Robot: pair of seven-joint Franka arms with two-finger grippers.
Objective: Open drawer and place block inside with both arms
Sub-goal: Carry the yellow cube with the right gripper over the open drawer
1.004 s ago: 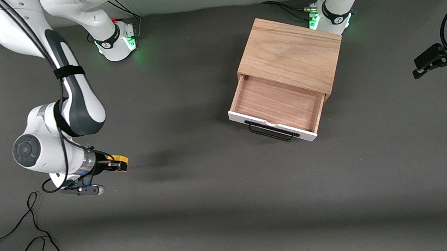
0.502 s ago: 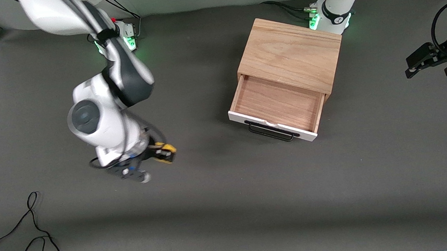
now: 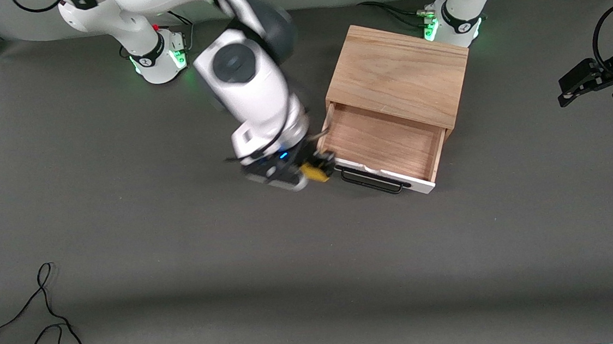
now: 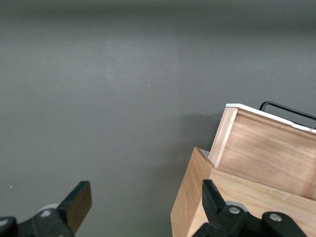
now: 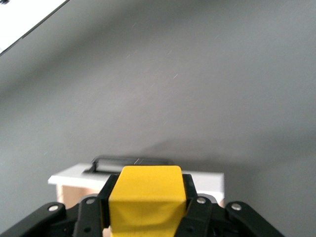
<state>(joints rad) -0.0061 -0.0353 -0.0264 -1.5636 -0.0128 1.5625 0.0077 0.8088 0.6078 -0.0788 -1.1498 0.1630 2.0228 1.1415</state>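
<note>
**K:** Status check: where's the block (image 3: 316, 172) right now?

**M:** Pinched in the right gripper (image 3: 317, 170), frame centre in the front view. It's up in the air over the corner of the drawer (image 3: 378, 143) front at the right arm's end, just at the white panel. Right wrist view confirms: yellow cube (image 5: 146, 197) clamped square between both fingers (image 5: 196, 207), white drawer front and black handle (image 5: 129, 161) right under it.

**K:** Drawer?

**M:** Pulled out of the wooden box (image 3: 400, 74), upper centre-right of frame. Wood interior is bare, block not in yet.

**K:** Left arm?

**M:** Waiting. Left gripper (image 3: 597, 82) at the right edge of the frame, over bare table (image 3: 315, 280), fingers spread, holding nothing. Left wrist view shows the gap between the pads (image 4: 76, 205) with only table and box edge past it.

**K:** Handling concerns?

**M:** My read: the block is small, rigid and light, with flat faces, so a grip on two parallel faces like this one should hold. It looks smooth, so it could twist if nudged against the drawer rim. Drawer is shallow; I'd bring it over the interior and set it low rather than drop it.
</note>
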